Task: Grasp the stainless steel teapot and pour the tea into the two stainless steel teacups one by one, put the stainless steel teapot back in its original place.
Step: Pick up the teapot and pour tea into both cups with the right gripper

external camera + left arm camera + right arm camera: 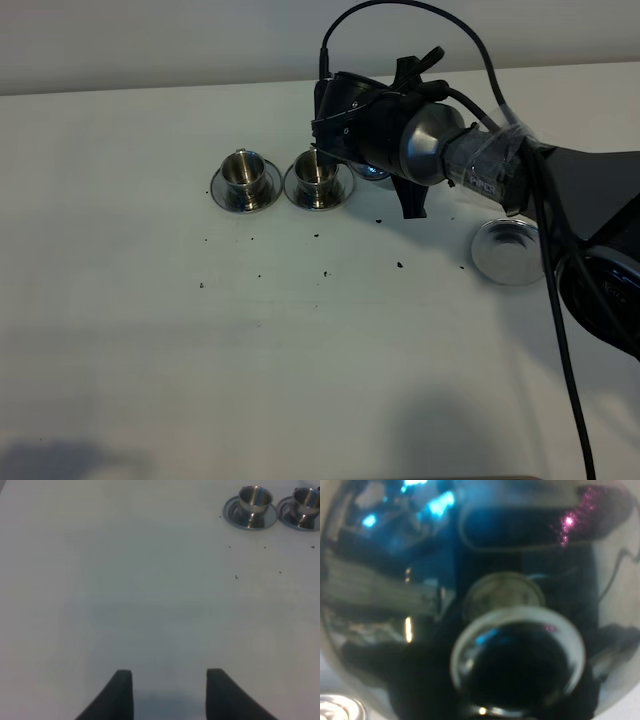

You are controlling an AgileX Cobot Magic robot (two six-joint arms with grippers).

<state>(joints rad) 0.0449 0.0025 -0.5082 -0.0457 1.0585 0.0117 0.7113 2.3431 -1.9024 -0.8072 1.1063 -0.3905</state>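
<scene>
White table (300,350); teapot (380,595) within right pincer (378,158)

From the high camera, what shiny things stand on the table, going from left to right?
first teacup on its saucer → second teacup on its saucer → wide empty saucer. The dark arm overlaps the stretch between, so it is left out.
</scene>
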